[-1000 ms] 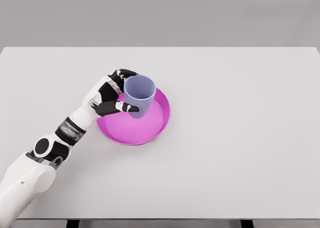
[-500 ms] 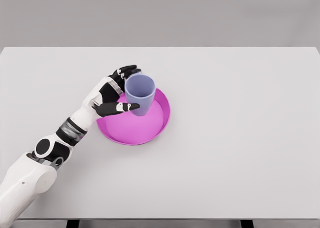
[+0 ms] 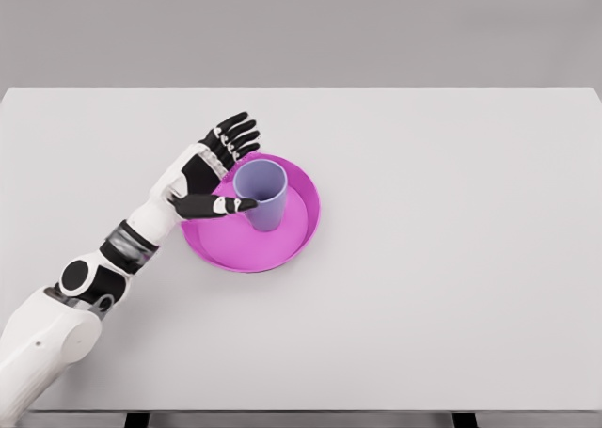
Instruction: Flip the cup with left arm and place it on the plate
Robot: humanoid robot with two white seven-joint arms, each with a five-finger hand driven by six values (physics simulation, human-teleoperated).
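A lavender cup (image 3: 261,193) stands upright, mouth up, inside the magenta plate (image 3: 282,245) near the middle of the table. My left hand (image 3: 222,169) is just to the cup's left, over the plate's left rim, open with its fingers spread. The thumb points right and lies in front of the cup's lower left side; whether it touches the cup I cannot tell. The other fingers fan up and to the right, clear of the cup. The right arm does not show in the head view.
The white table (image 3: 451,259) carries only the plate and cup. My left forearm (image 3: 141,235) crosses the table from the lower left corner up to the plate.
The left hand has let go of the cup and spread its fingers. The cup has come down and now stands in the plate.
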